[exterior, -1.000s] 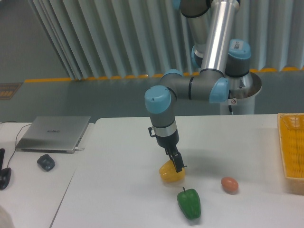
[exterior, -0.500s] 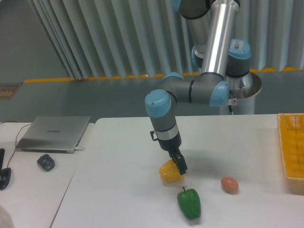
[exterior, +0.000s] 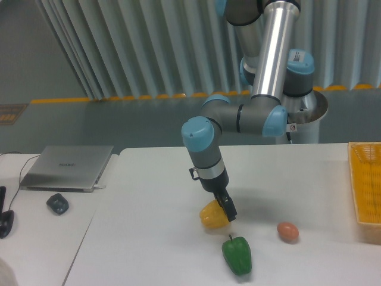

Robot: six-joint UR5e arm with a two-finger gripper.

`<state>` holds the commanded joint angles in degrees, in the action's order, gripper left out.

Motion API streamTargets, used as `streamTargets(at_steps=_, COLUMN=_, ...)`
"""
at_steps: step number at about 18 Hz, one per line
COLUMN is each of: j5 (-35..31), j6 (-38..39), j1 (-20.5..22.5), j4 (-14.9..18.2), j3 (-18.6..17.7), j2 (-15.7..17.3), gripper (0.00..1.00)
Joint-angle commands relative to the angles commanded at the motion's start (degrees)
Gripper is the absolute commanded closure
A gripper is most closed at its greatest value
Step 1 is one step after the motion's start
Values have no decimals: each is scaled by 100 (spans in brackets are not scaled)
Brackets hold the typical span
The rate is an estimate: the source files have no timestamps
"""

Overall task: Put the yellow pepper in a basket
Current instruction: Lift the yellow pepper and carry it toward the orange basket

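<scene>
Glossy lobed yellow bell pepper (exterior: 213, 215) on white table (exterior: 149, 196), mid-front. Black two-finger gripper (exterior: 228, 210) down at its right side, touching; fingers spread or pinching: cannot tell. Green bell pepper (exterior: 237, 255) just in front; small orange-brown egg (exterior: 287, 232) to the right. Yellow-orange woven mesh basket (exterior: 365, 182) well apart at right table edge.
</scene>
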<state>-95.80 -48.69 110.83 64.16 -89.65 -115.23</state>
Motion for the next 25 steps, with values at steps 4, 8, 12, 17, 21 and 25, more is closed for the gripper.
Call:
streamTargets(at_steps=4, j5=-17, j6=35, j1=-18, j4=0, j3=0, j2=-9, gripper=13)
streamTargets(at_steps=8, j5=-35, j6=228, j1=-26, j4=0, j3=9, j2=-61, gripper=47)
streamTargets(at_steps=12, j5=-26, j6=202, j1=17, j4=17, j3=35, j2=-9, gripper=48)
streamTargets(at_steps=17, j5=0, j6=158, j1=149, j4=166, j3=61, j2=228, gripper=48)
streamTargets(at_steps=21, j5=35, j6=-444, j1=446, j4=272, j3=62, j2=517, gripper=48)
streamTargets(at_steps=25, j5=26, j6=-1290, j1=869, j4=597, j3=132, j2=694, gripper=48)
